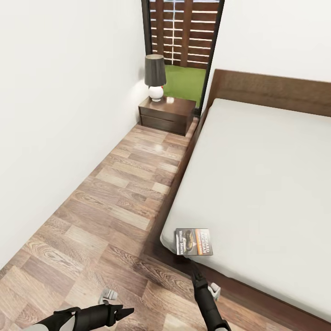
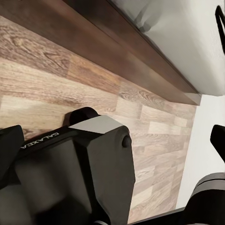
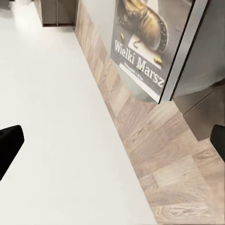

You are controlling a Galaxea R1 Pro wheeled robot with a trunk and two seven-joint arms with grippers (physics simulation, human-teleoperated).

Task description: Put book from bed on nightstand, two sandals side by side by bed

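The book (image 1: 194, 242) lies flat on the near left corner of the bed (image 1: 257, 184), its dark cover with an orange band facing up. My right gripper (image 1: 194, 267) hovers just short of that corner, pointing at the book, open and holding nothing. In the right wrist view the book (image 3: 143, 51) is close ahead, with the lettering "Wielki Marsz" on its cover. My left gripper (image 1: 125, 312) is low over the floor to the left, open and empty. The nightstand (image 1: 166, 115) stands at the far end beside the headboard. The sandals are out of view.
A dark-shaded lamp (image 1: 155, 76) with a white base stands on the nightstand. A white wall (image 1: 59, 115) runs along the left, leaving a lane of wood-plank floor (image 1: 124, 193) beside the bed. The dark bed frame (image 2: 131, 51) edges the floor.
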